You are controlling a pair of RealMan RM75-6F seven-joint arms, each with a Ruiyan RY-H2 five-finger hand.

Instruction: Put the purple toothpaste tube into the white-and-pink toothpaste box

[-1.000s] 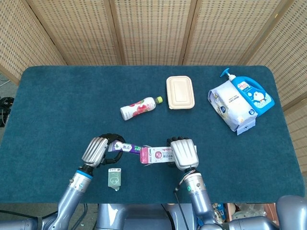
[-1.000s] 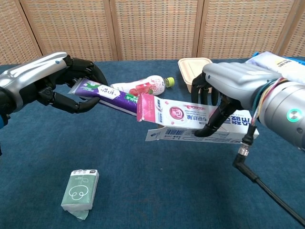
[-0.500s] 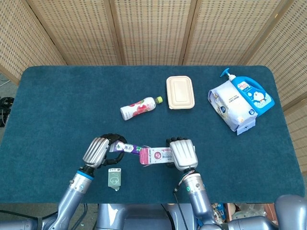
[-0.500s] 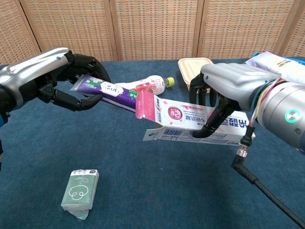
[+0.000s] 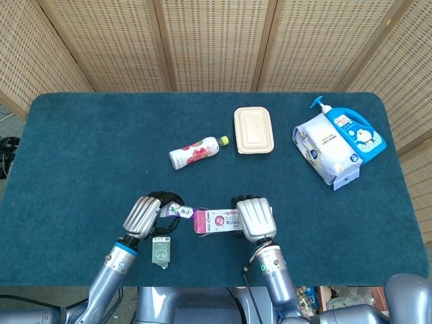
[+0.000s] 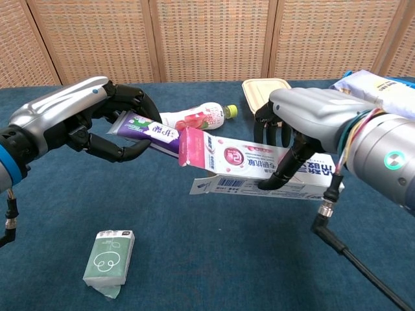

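My left hand (image 6: 91, 120) (image 5: 144, 214) grips the flat end of the purple toothpaste tube (image 6: 148, 129) (image 5: 177, 212) above the table. The tube's front part has gone into the open pink end of the white-and-pink toothpaste box (image 6: 241, 160) (image 5: 217, 221). My right hand (image 6: 311, 120) (image 5: 252, 217) holds that box from above, lying level, with its flap hanging below.
A small green-and-white packet (image 6: 109, 256) (image 5: 161, 251) lies near the front edge under my left hand. A pink drink bottle (image 5: 196, 151), a beige lidded container (image 5: 254, 129), a white wipes pack (image 5: 327, 147) and a blue pump bottle (image 5: 354, 131) sit farther back on the blue table (image 5: 81, 148).
Both hands have closed toward each other. The tube has slid further into the box's open end, so less purple shows between the hands.
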